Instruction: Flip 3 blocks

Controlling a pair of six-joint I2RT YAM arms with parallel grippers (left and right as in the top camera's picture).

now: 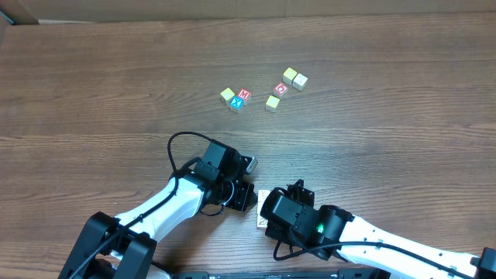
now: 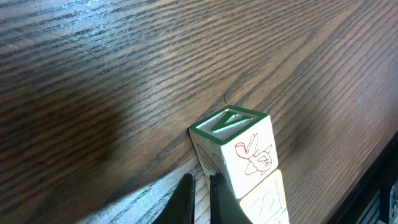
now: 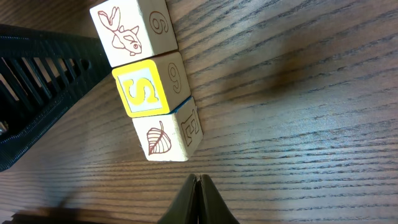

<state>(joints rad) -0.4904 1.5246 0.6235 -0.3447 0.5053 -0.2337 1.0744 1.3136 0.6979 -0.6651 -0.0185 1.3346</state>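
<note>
Right pincer (image 3: 199,180) just beside blocks (image 3: 147,91)

3 pictured blocks (image 3: 149,84) touching, in row.

Arms angled inward — left pincer (image 2: 200,184), right pincer (image 3: 198,184) both closed.

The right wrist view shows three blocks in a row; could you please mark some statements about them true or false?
1. The S block has a yellow frame and sits in the middle of the row. True.
2. The fish block lies between the other two. False: it is at one end, the leaf block at the other.
3. The right gripper grips the leaf block. False: it is shut and empty, just short of it.
4. The left gripper is shut. True.
</note>
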